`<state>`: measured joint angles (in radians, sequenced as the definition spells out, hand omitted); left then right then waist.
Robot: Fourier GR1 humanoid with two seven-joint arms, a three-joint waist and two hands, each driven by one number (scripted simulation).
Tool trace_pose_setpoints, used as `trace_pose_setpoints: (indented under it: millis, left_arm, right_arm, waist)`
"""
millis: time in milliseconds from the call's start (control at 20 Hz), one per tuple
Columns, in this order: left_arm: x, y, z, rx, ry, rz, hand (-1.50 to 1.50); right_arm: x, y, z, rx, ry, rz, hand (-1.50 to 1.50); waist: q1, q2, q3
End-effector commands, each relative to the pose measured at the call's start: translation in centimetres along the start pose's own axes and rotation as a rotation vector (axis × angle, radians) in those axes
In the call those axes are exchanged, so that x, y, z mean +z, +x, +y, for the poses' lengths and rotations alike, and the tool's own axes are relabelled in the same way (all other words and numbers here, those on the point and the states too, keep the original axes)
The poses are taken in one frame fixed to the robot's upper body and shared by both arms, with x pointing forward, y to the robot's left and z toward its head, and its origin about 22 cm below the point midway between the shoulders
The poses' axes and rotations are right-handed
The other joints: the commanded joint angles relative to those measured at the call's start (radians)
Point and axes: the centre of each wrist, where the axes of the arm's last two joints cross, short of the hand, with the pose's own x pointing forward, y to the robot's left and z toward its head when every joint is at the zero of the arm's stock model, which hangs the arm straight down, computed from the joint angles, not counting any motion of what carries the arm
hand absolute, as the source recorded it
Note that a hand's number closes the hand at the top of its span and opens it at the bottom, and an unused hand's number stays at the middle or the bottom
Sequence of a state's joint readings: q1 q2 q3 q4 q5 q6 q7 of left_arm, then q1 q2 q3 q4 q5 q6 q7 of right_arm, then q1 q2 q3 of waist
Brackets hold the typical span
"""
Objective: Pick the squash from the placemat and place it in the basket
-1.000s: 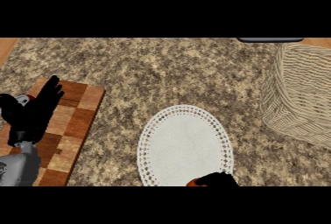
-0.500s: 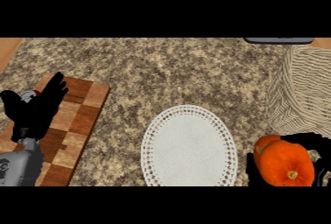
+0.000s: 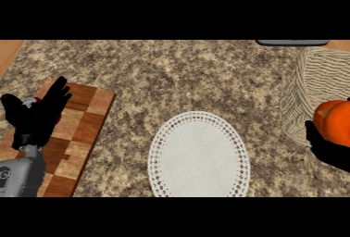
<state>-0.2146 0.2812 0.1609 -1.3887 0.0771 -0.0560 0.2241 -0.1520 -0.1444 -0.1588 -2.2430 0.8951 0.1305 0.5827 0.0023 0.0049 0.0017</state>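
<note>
The right hand (image 3: 331,150) is carrying the squash (image 3: 334,122) higher at the right edge than half a second ago, fingers curling under it, now beside the basket (image 3: 311,88). The placemat (image 3: 198,155) is lying bare at centre. The left hand (image 3: 37,113) is resting open over the board (image 3: 78,134).
</note>
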Motion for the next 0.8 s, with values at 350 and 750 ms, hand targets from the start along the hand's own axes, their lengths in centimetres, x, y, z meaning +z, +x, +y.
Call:
trace_pose_setpoints:
  millis: [350,750]
  left_arm:
    - [-0.5,0.4,-0.1,-0.006,-0.010,0.012,0.00]
    - [0.0,-2.0,-1.1,-0.014,-0.011,0.005,0.00]
  right_arm:
    - [-7.2,-9.3,-1.0,-0.076,-0.054,0.173,-1.50]
    - [-9.9,-8.1,-0.2,-0.148,-0.033,0.058,-1.50]
  waist:
    - [-0.003,-0.004,-0.001]
    - [0.000,-0.004,-0.002]
